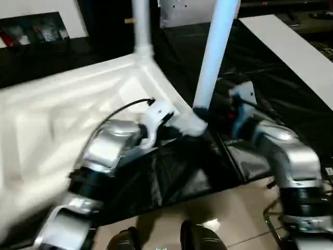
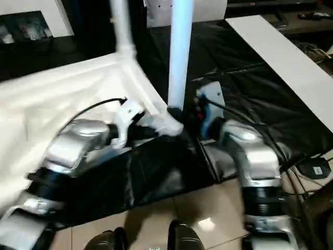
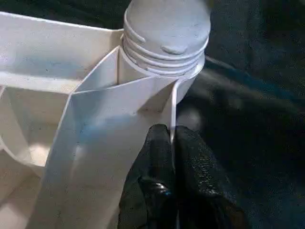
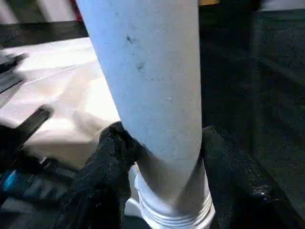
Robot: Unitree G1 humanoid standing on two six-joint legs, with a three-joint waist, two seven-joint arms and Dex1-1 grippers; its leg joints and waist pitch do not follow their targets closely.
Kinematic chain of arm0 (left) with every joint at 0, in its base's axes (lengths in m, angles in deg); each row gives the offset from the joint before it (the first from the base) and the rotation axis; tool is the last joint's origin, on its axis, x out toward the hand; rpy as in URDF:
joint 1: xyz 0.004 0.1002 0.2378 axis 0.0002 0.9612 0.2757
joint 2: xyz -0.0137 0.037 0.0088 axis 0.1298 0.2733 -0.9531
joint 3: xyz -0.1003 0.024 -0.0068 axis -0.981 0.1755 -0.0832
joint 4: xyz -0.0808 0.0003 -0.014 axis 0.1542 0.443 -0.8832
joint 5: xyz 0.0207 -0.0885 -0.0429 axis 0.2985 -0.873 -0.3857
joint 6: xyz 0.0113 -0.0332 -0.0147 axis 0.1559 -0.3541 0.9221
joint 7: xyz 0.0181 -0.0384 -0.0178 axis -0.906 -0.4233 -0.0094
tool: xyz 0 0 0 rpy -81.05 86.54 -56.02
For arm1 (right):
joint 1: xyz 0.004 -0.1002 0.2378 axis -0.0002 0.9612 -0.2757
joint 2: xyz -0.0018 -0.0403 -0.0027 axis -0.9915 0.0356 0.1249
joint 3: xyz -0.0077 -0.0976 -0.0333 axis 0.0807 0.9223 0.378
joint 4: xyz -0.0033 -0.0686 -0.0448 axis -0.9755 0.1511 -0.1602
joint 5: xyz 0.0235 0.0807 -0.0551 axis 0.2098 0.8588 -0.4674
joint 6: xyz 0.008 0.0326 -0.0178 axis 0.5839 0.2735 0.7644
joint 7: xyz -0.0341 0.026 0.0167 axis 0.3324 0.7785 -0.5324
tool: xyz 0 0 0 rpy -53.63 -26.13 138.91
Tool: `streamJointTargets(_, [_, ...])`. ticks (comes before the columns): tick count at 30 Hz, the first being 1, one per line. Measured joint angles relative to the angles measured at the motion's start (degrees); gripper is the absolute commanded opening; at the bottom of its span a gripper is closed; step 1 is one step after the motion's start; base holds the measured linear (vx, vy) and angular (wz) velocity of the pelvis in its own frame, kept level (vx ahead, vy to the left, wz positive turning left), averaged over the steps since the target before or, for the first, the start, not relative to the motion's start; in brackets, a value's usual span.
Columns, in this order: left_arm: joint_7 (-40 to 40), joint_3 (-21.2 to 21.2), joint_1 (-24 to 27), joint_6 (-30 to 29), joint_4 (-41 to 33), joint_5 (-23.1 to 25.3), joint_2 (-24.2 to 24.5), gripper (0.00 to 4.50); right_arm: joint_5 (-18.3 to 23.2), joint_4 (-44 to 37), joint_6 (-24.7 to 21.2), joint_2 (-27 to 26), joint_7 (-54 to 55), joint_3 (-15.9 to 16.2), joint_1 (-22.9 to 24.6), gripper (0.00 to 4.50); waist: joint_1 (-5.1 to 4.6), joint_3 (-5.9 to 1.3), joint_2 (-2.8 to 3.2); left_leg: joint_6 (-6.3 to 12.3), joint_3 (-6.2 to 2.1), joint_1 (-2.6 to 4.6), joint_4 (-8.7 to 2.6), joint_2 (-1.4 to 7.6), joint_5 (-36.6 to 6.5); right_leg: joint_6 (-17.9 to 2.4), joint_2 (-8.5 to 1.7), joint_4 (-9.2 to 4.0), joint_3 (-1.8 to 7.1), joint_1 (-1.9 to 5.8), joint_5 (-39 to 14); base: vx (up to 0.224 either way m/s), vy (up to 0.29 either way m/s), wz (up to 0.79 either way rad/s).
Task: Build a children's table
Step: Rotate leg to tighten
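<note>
Head view: white table top lies underside-up on black cover over bench; beige floor tiles below.

Left wrist: left gripper jaws pinched shut on top's rim.

Right wrist: right gripper jaws clamp leg just above corner socket.

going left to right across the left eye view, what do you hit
tabletop → left gripper pinching the tabletop's rim → leg at the near corner socket → right gripper around that leg → white board
</note>
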Motion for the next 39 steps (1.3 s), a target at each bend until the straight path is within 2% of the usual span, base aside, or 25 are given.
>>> streamJointTargets(3, [-4.97,-0.35,-1.02,-0.19,0.85,0.95,-2.5,0.0,-2.03,0.43,0.83,-3.75,6.91,-0.49,-0.96,1.9,0.42,0.01,0.03,0.15,-0.01,-0.06,-0.21,0.01,0.1,-0.11,0.02,-0.01,-0.03,-0.09,0.01,0.0,0.0,0.0])
streamJointTargets(4, [-5.66,-0.35,-1.05,-0.2,0.81,1.19,-2.95,0.0,-2.21,0.61,1.52,-4.24,7.88,-0.49,-0.93,2.45,0.46,0.01,0.03,0.1,0.0,-0.05,-0.23,0.0,0.06,-0.16,0.01,-0.05,-0.03,-0.06,0.01,0.0,0.0,0.0])
streamJointTargets(5, [-6.18,-0.31,-1.11,-0.28,0.74,1.47,-3.18,0.0,-2.49,1.02,2.54,-4.95,8.76,-0.51,-0.91,2.59,0.42,0.01,0.03,0.09,0.0,-0.07,-0.22,0.0,0.03,-0.19,0.01,-0.09,-0.02,-0.06,0.02,0.0,0.0,0.0])
streamJointTargets(8, [-6.53,-0.2,-1.18,-0.28,0.63,1.66,-3.18,0.0,-2.62,1.45,3.79,-6.41,9.75,-0.66,-0.63,2.65,0.28,0.02,0.05,0.1,0.02,-0.11,-0.22,-0.01,-0.02,-0.25,0.01,-0.22,0.01,-0.04,0.06,0.0,0.0,0.0])
streamJointTargets(10, [-6.5,0.13,-1.16,-0.25,0.41,1.83,-3.01,0.0,-2.27,1.43,4.01,-6.5,9.78,-0.85,-0.44,2.98,0.26,0.03,0.05,0.1,0.03,-0.11,-0.21,-0.02,-0.02,-0.26,0.0,-0.24,0.01,-0.04,0.07,0.0,0.0,0.0])
streamJointTargets(12, [-6.1,1.06,-0.89,-0.02,-0.35,1.85,-2.22,0.0,-1.66,1.06,4.46,-6.12,8.66,-0.8,0.09,3.03,0.28,0.03,0.06,0.1,0.03,-0.11,-0.25,-0.01,-0.03,-0.26,0.0,-0.24,0.0,-0.06,0.07,0.0,0.0,0.0])
streamJointTargets(20, [0.9,3.29,1.1,5.38,-2.07,0.72,3.63,0.0,1.21,0.14,5.9,3.03,-4.5,1.11,3.36,3.75,0.46,0.11,0.18,0.11,0.04,-0.24,-0.35,0.01,-0.02,-0.26,0.02,-0.18,-0.03,-0.22,0.04,0.0,0.0,0.0])
streamJointTargets(23, [7.42,4.2,2.1,9.86,-2.1,-0.31,8.53,0.0,2.84,0.35,7.67,10.99,-15.57,2.88,4.13,3.95,0.94,0.22,0.35,0.12,0.04,-0.22,-0.19,0.03,-0.02,-0.26,0.02,-0.02,-0.02,-0.23,0.03,0.0,0.0,0.0])
streamJointTargets(27, [14.19,5.11,2.94,13.82,-2.01,-1.08,13.08,0.0,5.03,0.46,8.39,15.49,-24.93,2.85,4.18,4.36,2.01,0.26,0.39,0.13,0.03,-0.07,0.01,0.09,0.01,-0.31,0.03,0.13,-0.02,-0.1,0.06,0.0,0.0,0.0])
streamJointTargets(33, [25.85,8.9,3.75,21.03,-2.18,-2.4,18.59,0.0,6.15,2.42,12.35,22.4,-39.59,7.21,3.56,4.39,3.88,0.28,0.37,0.22,0.07,-0.09,0.32,-0.02,-0.06,-0.32,-0.15,0.12,0.01,0.11,0.07,0.0,0.0,0.0])
streamJointTargets(39, [33.4,11.34,3.33,26.75,-1.95,-2.21,21.82,0.0,7.33,4.13,16.85,24.4,-49.51,9.9,3.0,4.22,5.1,0.28,0.34,0.21,0.07,-0.07,0.42,0.04,-0.05,-0.33,-0.13,0.22,0.0,0.12,0.09,0.0,0.0,0.0])
